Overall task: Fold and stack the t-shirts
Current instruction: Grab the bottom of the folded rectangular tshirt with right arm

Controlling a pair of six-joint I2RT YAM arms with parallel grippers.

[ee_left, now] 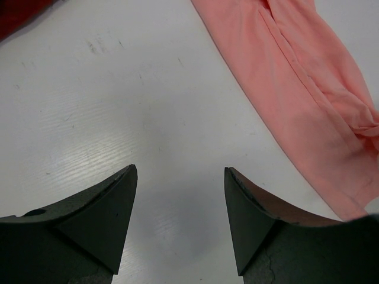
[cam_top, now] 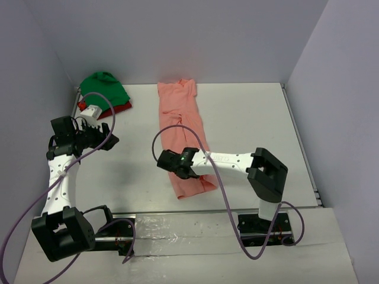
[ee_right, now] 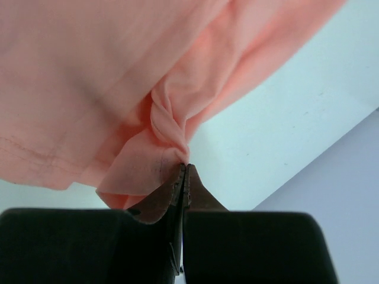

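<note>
Your salmon-pink shirt [cam_top: 180,118] lies on the table [cam_top: 254,118] as a long narrow strip, doubled over along its length. Its long axis runs from the far edge, close to the back wall, toward you, with the near end leaning slightly to the right. You cannot tell from these views which end is the collar.

Your right gripper [cam_top: 176,165] sits over the near part of that strip, jaws clenched on a twisted bunch of the pink cloth. The right wrist view shows the fold pinched right at the fingertips [ee_right: 192,177].

Your left gripper [cam_top: 106,142] hangs over bare table left of the strip, well apart from it, jaws spread with nothing between them.

The green shirt [cam_top: 103,87] is heaped in the far-left corner on top of the dark red shirt [cam_top: 121,108], whose edge shows on the near side.
</note>
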